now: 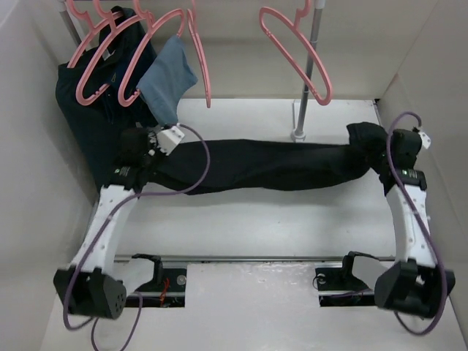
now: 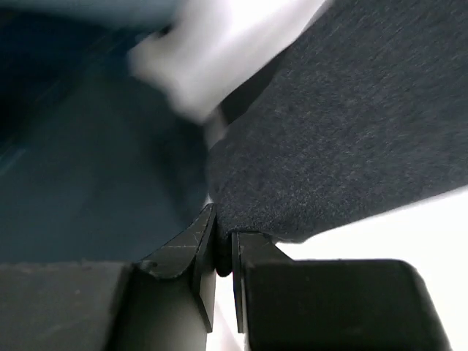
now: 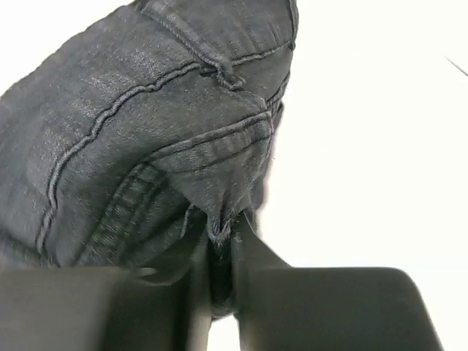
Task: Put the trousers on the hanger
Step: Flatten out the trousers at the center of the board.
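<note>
Pinched tight on the trousers (image 1: 270, 164), left gripper (image 2: 223, 238) at one end — right gripper (image 3: 223, 238) at a stitched seam. Stretched long across the table (image 1: 256, 219).

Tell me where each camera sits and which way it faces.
Top external: above and behind, looking down on the table; left arm and right arm show, bases nearest.
Left wrist: on its arm, facing past the left gripper at the trousers.
Right wrist: on its arm, facing past the right gripper at their seamed end.
Shared: all show the trousers.
</note>
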